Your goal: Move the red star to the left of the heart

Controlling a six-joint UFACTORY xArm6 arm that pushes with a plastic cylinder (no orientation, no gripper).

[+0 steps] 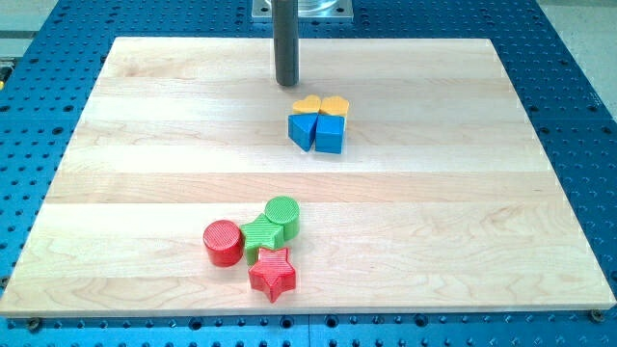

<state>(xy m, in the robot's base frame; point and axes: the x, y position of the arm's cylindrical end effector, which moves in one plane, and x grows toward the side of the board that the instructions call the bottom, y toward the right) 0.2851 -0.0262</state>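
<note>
Tool is a straight dark rod, nothing on it that opens or closes. My tip (pixel 287 83) rests on the pale wooden surface (pixel 145 145) near the view's top edge, touching no block.

Just below and to the view's right of the tip: tight cluster of a yellow pentagon-ish block (pixel 307 104), a yellow heart block (pixel 335 105), and two blue blocks under them, the left (pixel 303 130) angled, the right (pixel 330 134) a cube. All four touching.

Red ribbed star block (pixel 273 274) sits well apart from the tip, far toward the view's bottom and nearly straight below it. It touches a green star block (pixel 260 234), which abuts a green cylinder (pixel 282 216) and a red cylinder (pixel 223 242).
</note>
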